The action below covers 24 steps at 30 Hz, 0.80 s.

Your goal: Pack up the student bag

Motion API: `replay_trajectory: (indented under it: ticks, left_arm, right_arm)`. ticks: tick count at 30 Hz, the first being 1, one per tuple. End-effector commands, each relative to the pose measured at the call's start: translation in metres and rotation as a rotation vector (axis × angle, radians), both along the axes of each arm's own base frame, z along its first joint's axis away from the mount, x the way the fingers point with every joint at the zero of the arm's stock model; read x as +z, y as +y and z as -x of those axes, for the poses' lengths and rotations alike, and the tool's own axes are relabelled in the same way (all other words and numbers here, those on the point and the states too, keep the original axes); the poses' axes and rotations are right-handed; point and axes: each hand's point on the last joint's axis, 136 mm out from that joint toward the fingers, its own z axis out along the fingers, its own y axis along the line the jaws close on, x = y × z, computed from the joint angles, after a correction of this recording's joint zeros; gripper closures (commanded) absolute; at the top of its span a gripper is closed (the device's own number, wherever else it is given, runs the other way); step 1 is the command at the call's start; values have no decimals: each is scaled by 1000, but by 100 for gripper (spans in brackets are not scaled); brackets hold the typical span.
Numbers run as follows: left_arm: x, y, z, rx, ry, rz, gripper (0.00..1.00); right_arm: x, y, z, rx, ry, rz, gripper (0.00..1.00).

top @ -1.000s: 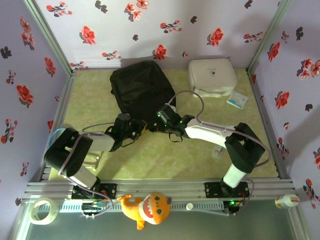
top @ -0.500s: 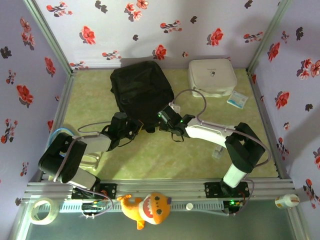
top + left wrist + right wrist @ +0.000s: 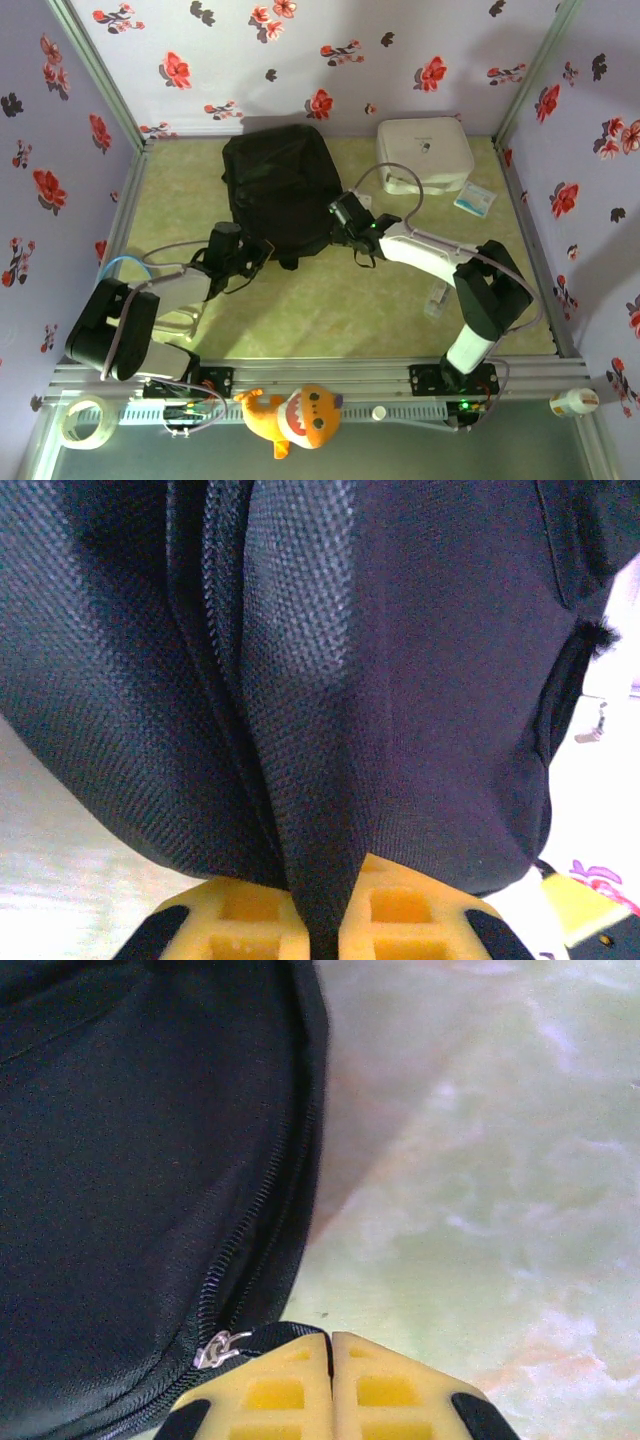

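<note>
My left gripper (image 3: 320, 920) pinched a fold of the bag (image 3: 280, 185). My right gripper (image 3: 330, 1360) sat closed at the zipper pull (image 3: 220, 1347). Bag looked partly unzipped, nothing packed.

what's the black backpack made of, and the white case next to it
Student bag: woven synthetic cloth, probably nylon or polyester, matte; coarse weave and soft folds show. Zipper pull: shiny, likely metal. White case: smooth, holds a rounded shape, maybe a semi-rigid shell; too far to tell.
</note>
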Motion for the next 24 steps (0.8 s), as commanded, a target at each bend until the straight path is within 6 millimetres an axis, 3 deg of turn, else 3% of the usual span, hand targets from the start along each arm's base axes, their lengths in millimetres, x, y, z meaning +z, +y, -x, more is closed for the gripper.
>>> replay_trajectory:
  ticks: [1,7,12,15,19,24]
  left_arm:
    - [-2,41,-12,46,7,-133,97]
    - [9,82,-29,18,-11,-246,82]
    - [13,105,-23,20,25,-317,42]
    - [18,113,-13,42,47,-330,34]
    - [24,109,-1,83,67,-258,29]
    - [30,75,2,83,30,-123,27]
  right_arm:
    - [5,21,3,155,3,-20,100]
    - [8,96,32,380,28,-141,100]
    - [15,145,34,391,83,-310,100]
    - [21,170,32,399,106,-400,100]
    - [21,186,33,419,110,-394,100]
    - [23,186,33,420,99,-388,100]
